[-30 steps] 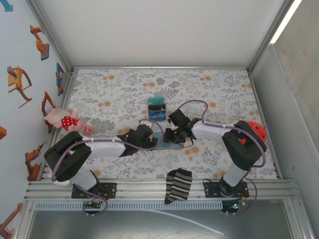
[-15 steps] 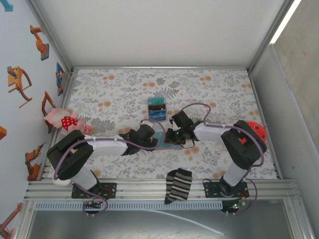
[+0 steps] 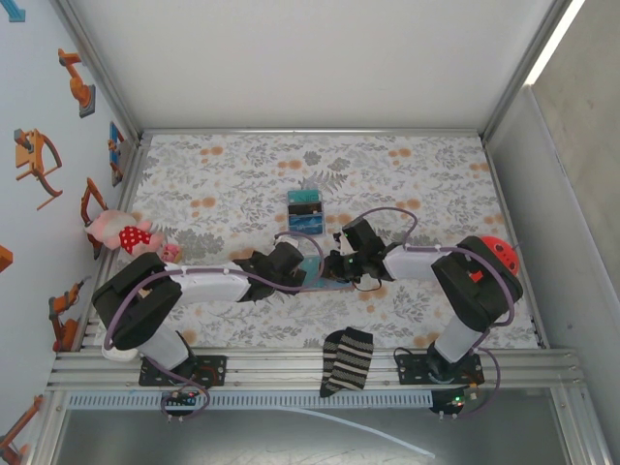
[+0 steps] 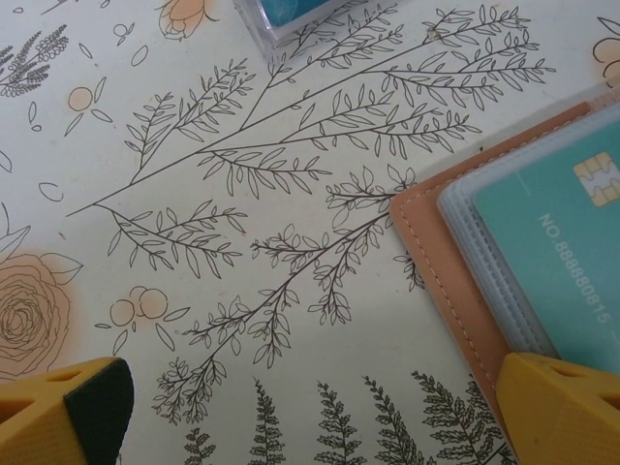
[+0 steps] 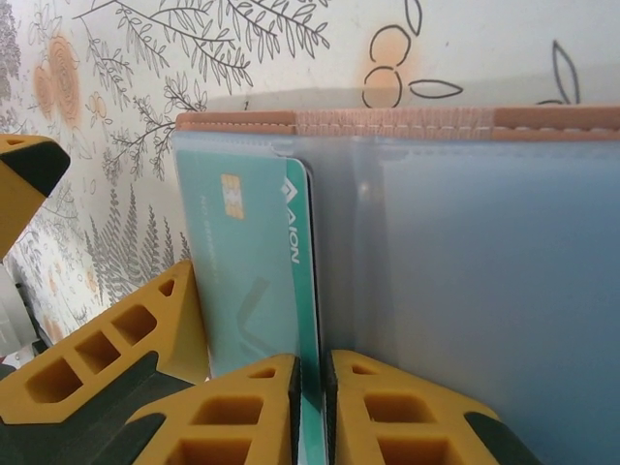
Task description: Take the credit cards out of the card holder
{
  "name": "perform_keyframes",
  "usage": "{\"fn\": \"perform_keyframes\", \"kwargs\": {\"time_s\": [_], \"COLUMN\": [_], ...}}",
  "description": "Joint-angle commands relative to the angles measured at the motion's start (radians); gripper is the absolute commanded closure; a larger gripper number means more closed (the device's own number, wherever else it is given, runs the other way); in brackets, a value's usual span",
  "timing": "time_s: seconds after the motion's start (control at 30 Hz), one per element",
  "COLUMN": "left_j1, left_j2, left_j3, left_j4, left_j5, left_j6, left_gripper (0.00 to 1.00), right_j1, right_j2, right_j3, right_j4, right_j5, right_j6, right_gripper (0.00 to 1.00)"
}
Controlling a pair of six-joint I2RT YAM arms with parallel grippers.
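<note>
Fingertips of the right gripper stand narrow, pinching the near edge of a teal credit card that lies in the open card holder ahead. Left gripper spreads wide: one finger at the holder's leather edge, bare floral cloth between.

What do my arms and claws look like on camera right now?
Both the left arm and right arm have white links between bulky black joints, with purple-grey cables looping alongside. The right arm partly hides a red object behind its big black joint. The left claw and right claw have yellow-orange fingers; the left's shows a dark pad, the right's open ribbed cut-outs.
</note>
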Motion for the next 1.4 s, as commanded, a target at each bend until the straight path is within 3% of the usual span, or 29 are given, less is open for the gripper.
{"fn": "perform_keyframes", "kwargs": {"time_s": [0.0,0.67,1.37], "left_j1": [-0.013,-0.02,-0.019], "left_j2": [0.021,0.017,-0.056], "left_j3": [0.027,0.021,0.039], "left_j4": [-0.026,-0.044,0.001], "left_j5": [0.001,-0.036,-0.08], "left_j6": [0.012,-0.001,0.069], "left_gripper": [0.03,0.03,0.03], "right_j1": [-0.001,-0.038,-0.043], "right_j2": [-0.035,-0.073,-0.105], "right_j3": [-0.014,-0.041,0.049], "right_j4": [0.067,-0.021,-0.242], "right_j5": [-0.05,0.031,0.096], "right_j6": [0.023,-0.012,-0.124], "right_gripper": [0.86,1.0,1.0]}}
